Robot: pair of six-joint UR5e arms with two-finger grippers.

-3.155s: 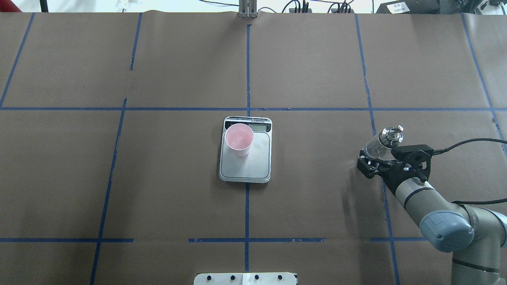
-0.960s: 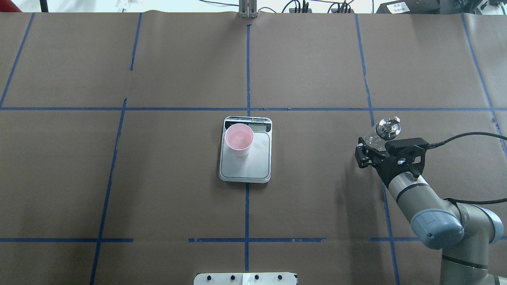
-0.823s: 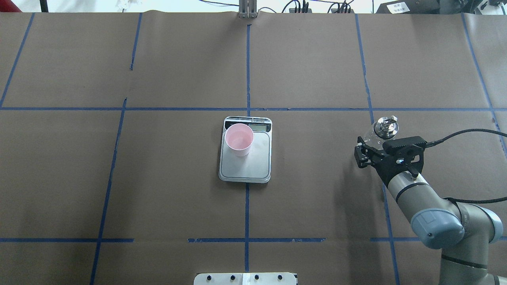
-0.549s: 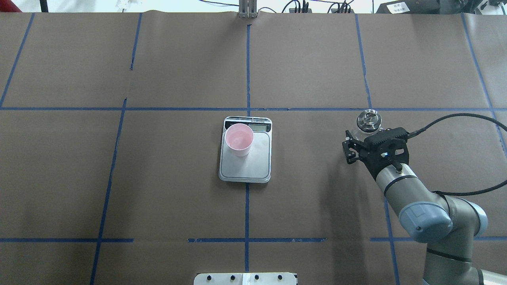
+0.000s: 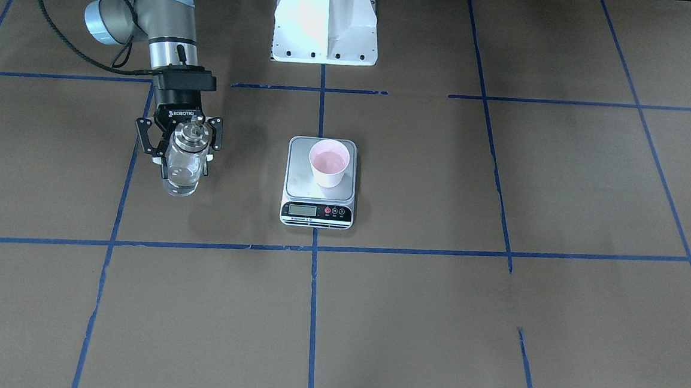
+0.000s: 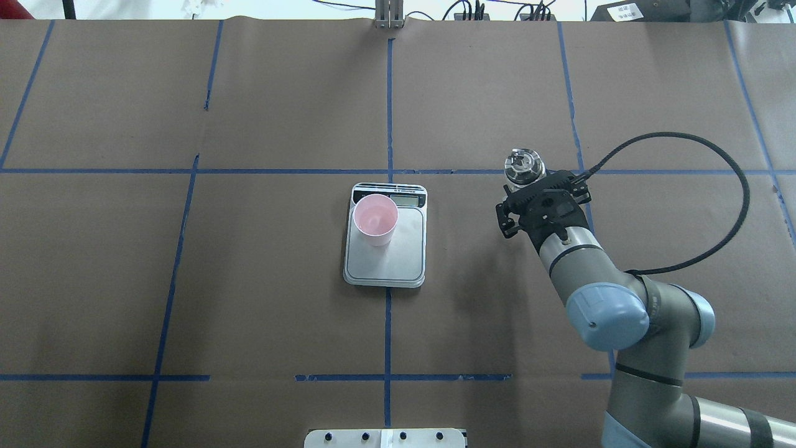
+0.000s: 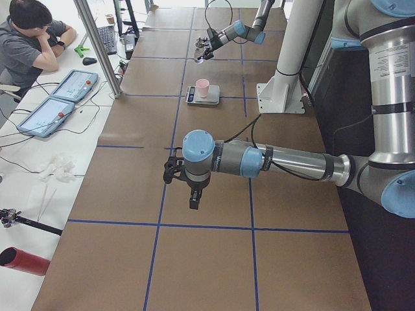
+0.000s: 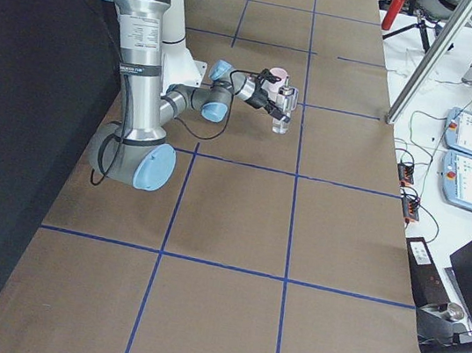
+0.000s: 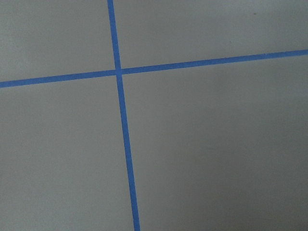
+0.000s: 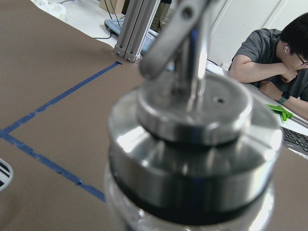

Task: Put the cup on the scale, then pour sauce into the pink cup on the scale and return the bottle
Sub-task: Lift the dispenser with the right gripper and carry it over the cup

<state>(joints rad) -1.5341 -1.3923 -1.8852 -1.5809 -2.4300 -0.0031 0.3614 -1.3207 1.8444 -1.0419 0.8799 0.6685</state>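
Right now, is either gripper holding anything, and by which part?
The right gripper holds the bottle by its glass body, just below the metal collar. The left gripper is open and holds nothing.

Brown table gridded with blue tape, a white bench alongside it

Your overhead camera sits behind the robot and looks forward and down on the desk. The front one faces the robot from across, steeply down. Both share the scale at mid-desk. Each side camera looks along the desk from one end. The left wrist camera looks closely at crossed blue tape. The right wrist one is nearly filled by the bottle top.
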